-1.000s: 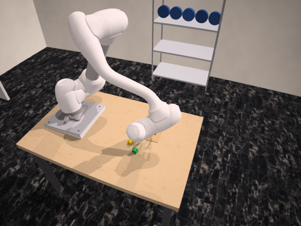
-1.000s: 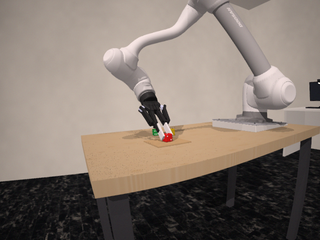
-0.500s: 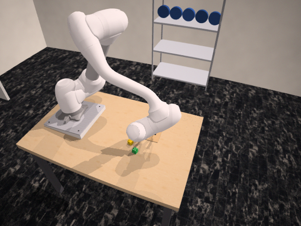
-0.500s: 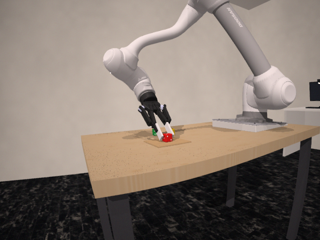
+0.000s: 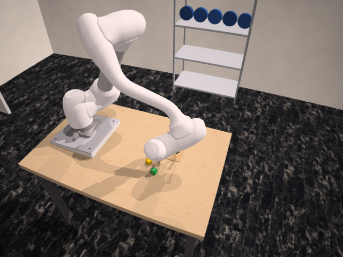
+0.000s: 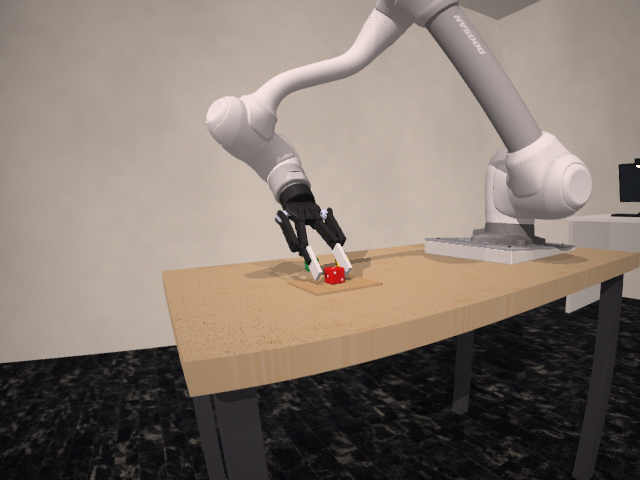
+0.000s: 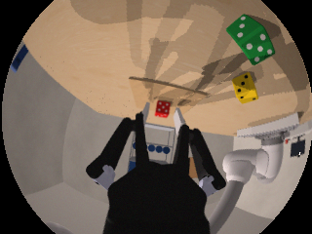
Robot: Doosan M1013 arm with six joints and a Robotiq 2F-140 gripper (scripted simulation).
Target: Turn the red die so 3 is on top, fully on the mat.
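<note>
Hand: the black gripper [image 6: 331,273] [image 7: 162,109] is held partly open and tilted, with nothing gripped; thin gaps are seen by its flat, pale finger pads [image 6: 343,259].
Red die: the shiny red die [image 6: 334,275] [image 7: 162,108], a cube with white dots, is seen between the hand's two tips, set down on the mat. Its top number cannot be told for sure.
Mat: a thin, flat, tan mat [image 5: 173,158] [image 6: 317,290] [image 7: 138,91] with straight edges is seen under the hand.
Green die: a green die [image 5: 154,171] [image 6: 308,266] [image 7: 251,40] with white dots is placed off to one side of the hand, past the mat.
Yellow die: a smaller-looking yellow die [image 5: 148,161] [image 6: 337,262] [image 7: 245,88] with black dots is placed near the green one, also beside the hand.
Table: all the dice and the mat are held up by a smooth, light wood table [image 5: 138,129] [image 6: 248,315] [image 7: 73,58] below the hand.
Arm: the hand is carried by a smooth, round, white arm [image 5: 146,95] [image 6: 320,72] [image 7: 239,168].
</note>
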